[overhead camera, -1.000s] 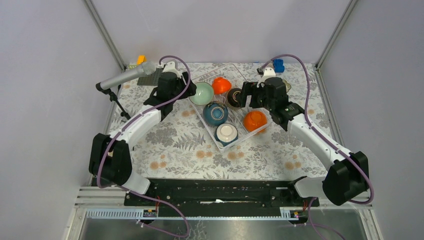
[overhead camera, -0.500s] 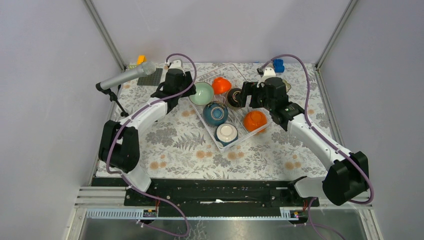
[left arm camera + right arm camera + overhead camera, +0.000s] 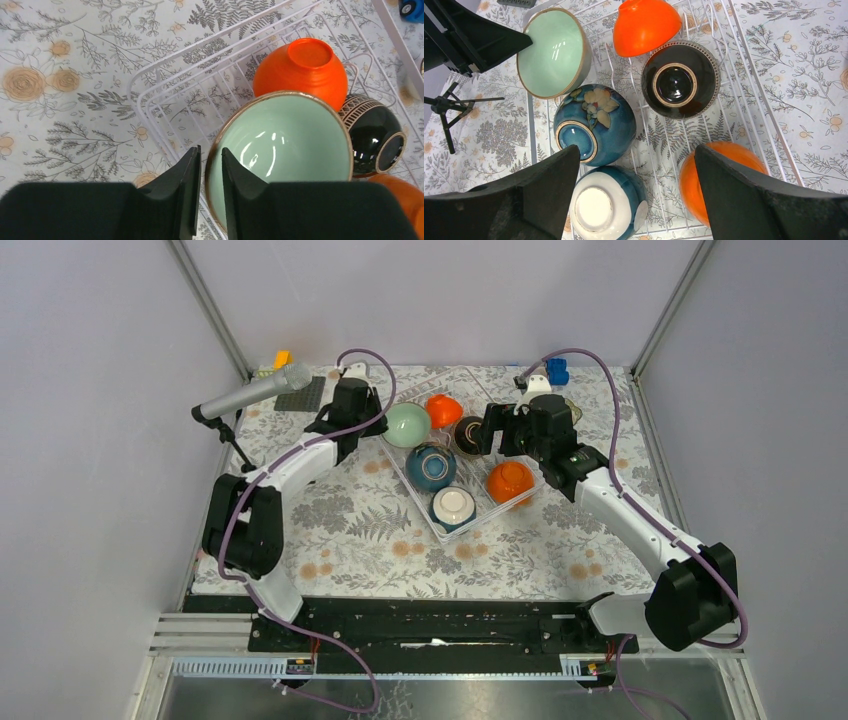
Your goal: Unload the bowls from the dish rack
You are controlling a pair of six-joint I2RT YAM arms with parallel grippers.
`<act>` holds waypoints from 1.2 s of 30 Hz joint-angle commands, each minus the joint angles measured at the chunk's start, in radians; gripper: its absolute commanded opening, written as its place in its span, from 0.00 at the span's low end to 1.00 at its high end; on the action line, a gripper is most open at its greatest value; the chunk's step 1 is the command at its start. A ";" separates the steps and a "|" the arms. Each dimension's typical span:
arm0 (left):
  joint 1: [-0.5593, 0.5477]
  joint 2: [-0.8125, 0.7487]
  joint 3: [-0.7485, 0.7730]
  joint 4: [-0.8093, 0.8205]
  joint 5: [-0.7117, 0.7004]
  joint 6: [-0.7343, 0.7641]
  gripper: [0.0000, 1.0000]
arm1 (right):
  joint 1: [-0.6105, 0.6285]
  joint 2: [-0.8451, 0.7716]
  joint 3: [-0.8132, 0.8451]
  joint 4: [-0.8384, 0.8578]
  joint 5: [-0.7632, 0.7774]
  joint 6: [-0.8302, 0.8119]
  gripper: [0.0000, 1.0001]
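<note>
Left wrist: mint bowl (image 3: 285,145) rim straddled by L gripper (image 3: 210,152) fingers, clamp unclear; R gripper (image 3: 635,150) spread wide, empty; six bowls (image 3: 599,120) left in dish rack (image 3: 165,95).

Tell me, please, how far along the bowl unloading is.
Done: nothing that shows; six bowls sit in the rack. In hand: the left hand straddles the mint bowl's rim, grip not clearly tight. The right hand hangs open over the rack, holding nothing. Left: the mint bowl, two orange bowls, the brown bowl, the floral bowl and the blue-white bowl.
</note>
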 commanded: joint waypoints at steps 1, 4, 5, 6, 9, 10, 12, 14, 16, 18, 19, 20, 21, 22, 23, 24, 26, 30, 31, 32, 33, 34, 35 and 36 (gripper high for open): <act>0.007 0.004 0.010 0.038 0.041 -0.003 0.17 | 0.005 -0.025 0.015 0.014 0.005 -0.009 0.91; 0.006 -0.022 0.018 0.026 0.038 0.006 0.00 | 0.005 -0.030 0.012 0.012 0.007 -0.009 0.91; 0.006 -0.036 0.022 0.019 0.039 0.008 0.00 | 0.005 -0.032 0.010 0.012 0.007 -0.009 0.91; 0.006 -0.049 0.023 0.016 0.039 0.010 0.00 | 0.005 -0.032 0.009 0.011 0.006 -0.008 0.91; 0.006 -0.098 0.024 0.007 0.047 0.010 0.00 | 0.004 -0.033 0.007 0.010 0.003 -0.005 0.91; 0.006 -0.119 0.024 0.005 0.057 0.009 0.00 | 0.005 -0.033 0.007 0.010 0.000 -0.004 0.91; 0.006 -0.162 0.019 0.002 0.073 0.005 0.00 | 0.004 -0.035 0.007 0.011 -0.006 -0.005 0.91; 0.006 -0.207 0.006 0.005 0.082 -0.005 0.00 | 0.004 -0.035 0.007 0.010 -0.013 -0.004 0.91; 0.006 -0.259 -0.019 0.013 0.082 -0.018 0.00 | 0.005 -0.035 0.009 0.010 -0.018 -0.002 0.91; 0.006 -0.320 -0.053 0.022 0.082 -0.033 0.00 | 0.005 -0.036 0.009 0.010 -0.025 0.000 0.91; 0.007 -0.346 -0.076 0.027 0.082 -0.040 0.00 | 0.005 -0.037 0.010 0.010 -0.028 0.000 0.91; 0.007 -0.375 -0.094 0.028 0.082 -0.041 0.00 | 0.004 -0.039 0.010 0.008 -0.032 0.000 0.91; 0.006 -0.403 -0.116 0.023 0.081 -0.045 0.00 | 0.004 -0.042 0.011 0.004 -0.033 0.000 0.91; 0.007 -0.430 -0.134 0.011 0.065 -0.052 0.00 | 0.005 -0.043 0.011 -0.001 -0.035 0.000 0.91; 0.006 -0.461 -0.164 0.000 0.047 -0.062 0.00 | 0.005 -0.046 0.012 -0.004 -0.036 -0.002 0.91; 0.006 -0.490 -0.190 -0.008 0.030 -0.071 0.00 | 0.005 -0.049 0.010 -0.007 -0.036 -0.003 0.91; 0.006 -0.551 -0.246 -0.018 -0.001 -0.100 0.00 | 0.005 -0.056 0.008 -0.009 -0.036 -0.004 0.91; 0.006 -0.667 -0.359 -0.065 -0.136 -0.218 0.00 | 0.005 -0.060 0.004 -0.009 -0.044 -0.005 0.91; 0.006 -0.693 -0.385 -0.081 -0.172 -0.252 0.00 | 0.004 -0.059 0.004 -0.009 -0.047 -0.006 0.91; 0.008 -0.713 -0.409 -0.093 -0.206 -0.281 0.00 | 0.005 -0.057 0.004 -0.010 -0.050 -0.004 0.91; 0.010 -0.735 -0.435 -0.105 -0.245 -0.311 0.00 | 0.004 -0.055 0.004 -0.010 -0.054 -0.005 0.91; 0.012 -0.757 -0.465 -0.104 -0.275 -0.333 0.00 | 0.004 -0.053 0.005 -0.009 -0.059 -0.004 0.91; 0.014 -0.783 -0.493 -0.096 -0.298 -0.354 0.00 | 0.005 -0.050 0.005 -0.009 -0.063 -0.002 0.91; 0.019 -0.801 -0.525 -0.086 -0.310 -0.373 0.00 | 0.005 -0.049 0.005 -0.009 -0.065 -0.003 0.91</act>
